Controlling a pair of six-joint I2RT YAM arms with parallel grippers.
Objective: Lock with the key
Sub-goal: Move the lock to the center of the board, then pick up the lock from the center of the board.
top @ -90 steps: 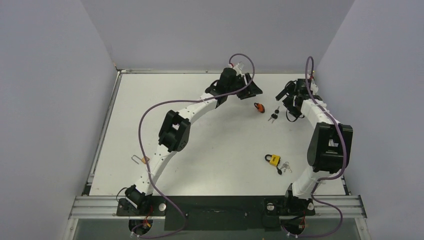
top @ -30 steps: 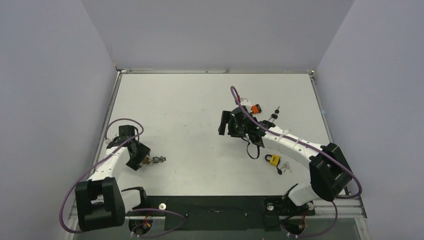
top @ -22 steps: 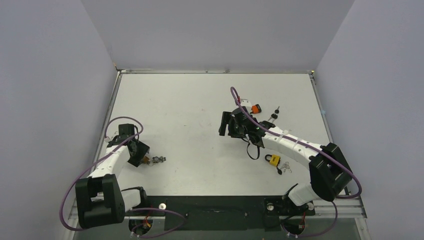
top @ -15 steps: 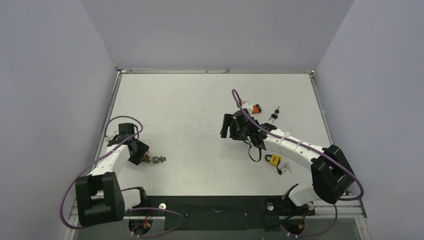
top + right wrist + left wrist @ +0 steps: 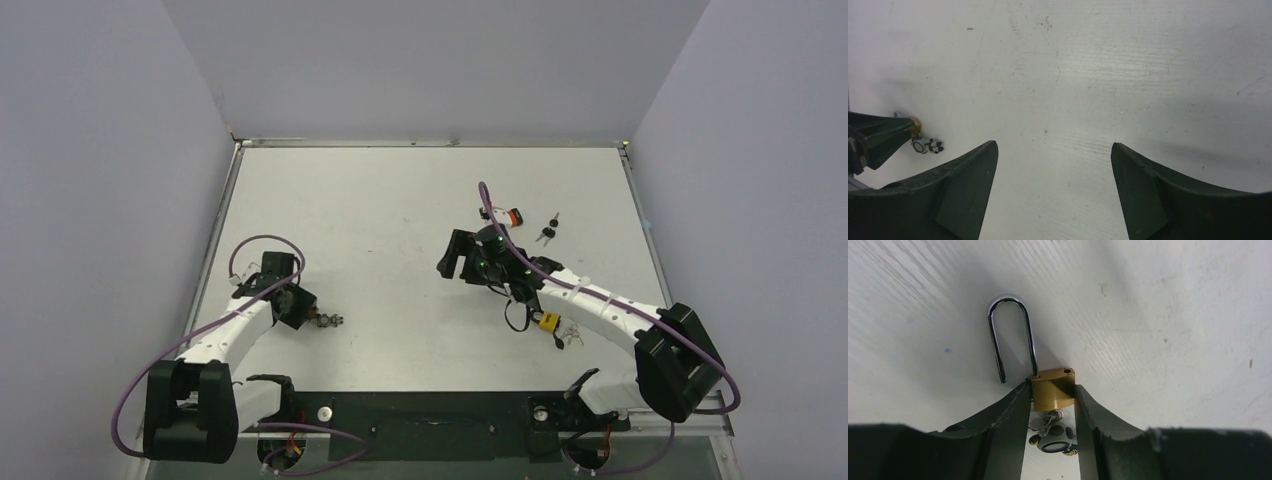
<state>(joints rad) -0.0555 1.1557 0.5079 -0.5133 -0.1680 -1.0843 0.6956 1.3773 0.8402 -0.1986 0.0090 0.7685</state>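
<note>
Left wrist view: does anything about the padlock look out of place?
Only the shackle: it stands open, with its free end out of the brass padlock, which the left gripper clamps by the body. Nothing looks damaged.

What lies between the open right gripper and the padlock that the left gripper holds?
The small key charm at the padlock. Apart from it, only table surface separates the right gripper from the padlock, clamped in the left gripper.

The surface [image 5: 380, 200] is bare over its far-left stretch and across the middle, leaving open passage. At the right, an orange padlock [image 5: 514, 216], black keys [image 5: 546, 233] and a yellow padlock [image 5: 548, 321] lie on the table. A brass padlock [image 5: 1052, 388] fills the left jaws. Grey walls [image 5: 430, 70] close three sides.
</note>
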